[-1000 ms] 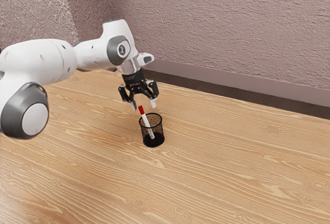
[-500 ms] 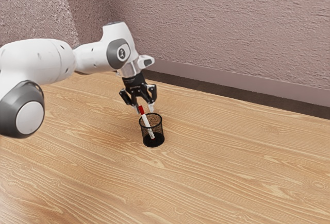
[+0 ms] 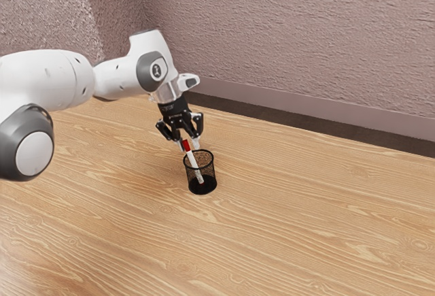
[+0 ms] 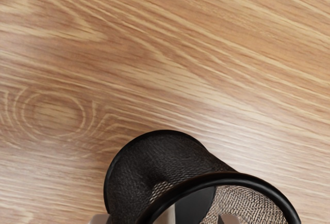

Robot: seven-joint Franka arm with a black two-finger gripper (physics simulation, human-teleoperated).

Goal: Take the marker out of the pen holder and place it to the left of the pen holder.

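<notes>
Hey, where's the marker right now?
In the exterior view, the marker leans inside the pen holder, its red end sticking up past the rim on the exterior view's left, right by the gripper's fingertips.

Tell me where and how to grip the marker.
I'd take the marker by its red upper end, coming from above and pinching opposite sides: that end sticks out above the pen holder's rim, while the lower part leans inside.

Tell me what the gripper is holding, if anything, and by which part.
Nothing is held: the gripper is open near the red-ended marker, which leans in the mesh pen holder.
</notes>
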